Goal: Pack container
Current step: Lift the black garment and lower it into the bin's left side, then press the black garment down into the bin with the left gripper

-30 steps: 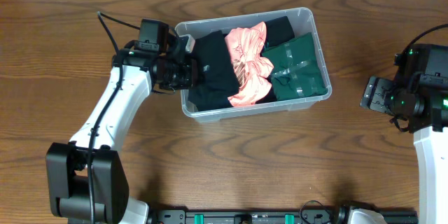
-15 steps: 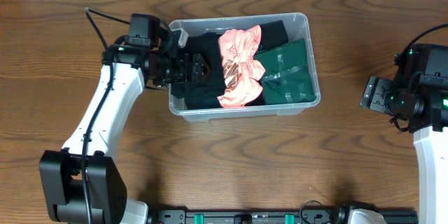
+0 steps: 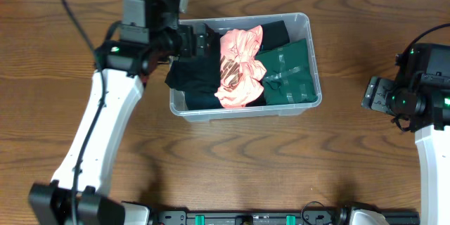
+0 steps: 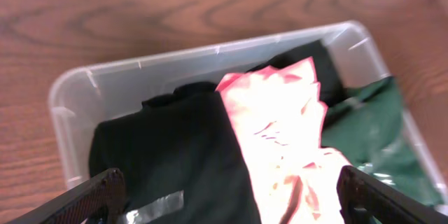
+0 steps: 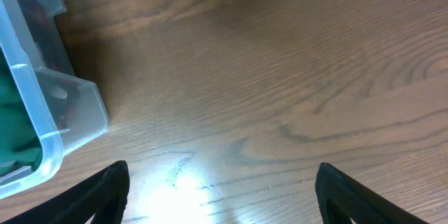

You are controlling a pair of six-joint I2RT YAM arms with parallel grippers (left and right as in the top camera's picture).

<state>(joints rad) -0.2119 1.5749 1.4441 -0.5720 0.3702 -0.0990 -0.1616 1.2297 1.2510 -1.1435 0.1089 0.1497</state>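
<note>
The container [image 3: 302, 21] is a clear plastic bin on the wooden table. It holds a black garment [image 3: 193, 77] on the left, a crumpled pink one [image 3: 239, 67] in the middle and a dark green one [image 3: 290, 70] on the right. My left gripper [image 3: 204, 44] hovers open above the bin's back left part, apart from the clothes. In the left wrist view its fingers [image 4: 98, 196] frame the black garment [image 4: 175, 147] and pink garment [image 4: 280, 126], with the bin's rim [image 4: 70, 91] behind. My right gripper [image 3: 368, 97] stands open to the right of the bin.
In the right wrist view my right gripper [image 5: 224, 192] is over bare, glossy wood, with a corner of the container [image 5: 42, 112] at the left edge. Bare wood surrounds the bin on every side. The arm bases stand along the table's front edge.
The bin slid left and squared up. The left gripper, shut a second ago, has opened and risen toward the bin's back left. The right arm has not moved.
</note>
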